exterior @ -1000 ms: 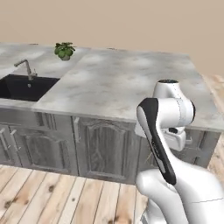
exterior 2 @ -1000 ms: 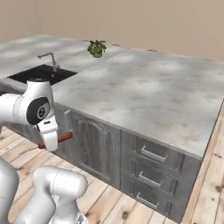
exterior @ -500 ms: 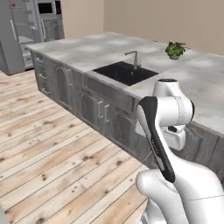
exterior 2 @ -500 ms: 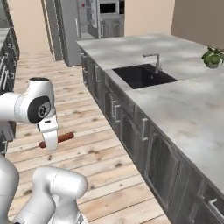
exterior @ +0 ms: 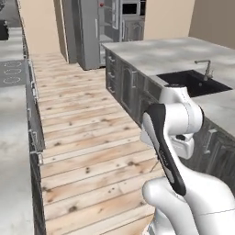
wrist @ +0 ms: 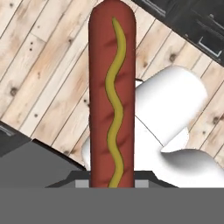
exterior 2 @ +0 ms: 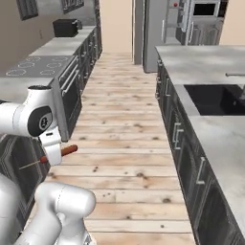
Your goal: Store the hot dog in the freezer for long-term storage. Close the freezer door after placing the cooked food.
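Hot dog (wrist: 111, 96), mustard-striped, is held clamped in the gripper (exterior 2: 53, 152) above the wooden floor (exterior 2: 124, 129).

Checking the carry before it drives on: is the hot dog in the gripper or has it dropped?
In the gripper: the hot dog rises from between its shut fingers, above the wooden floor.

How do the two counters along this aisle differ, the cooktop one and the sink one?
The cooktop counter carries flat burner rings and a dark boxy appliance at its far end; the sink counter has a recessed black sink with a faucet. In the right base view the cooktop counter lies left of the aisle, the sink counter right. Both have mottled grey tops over dark cabinet fronts.
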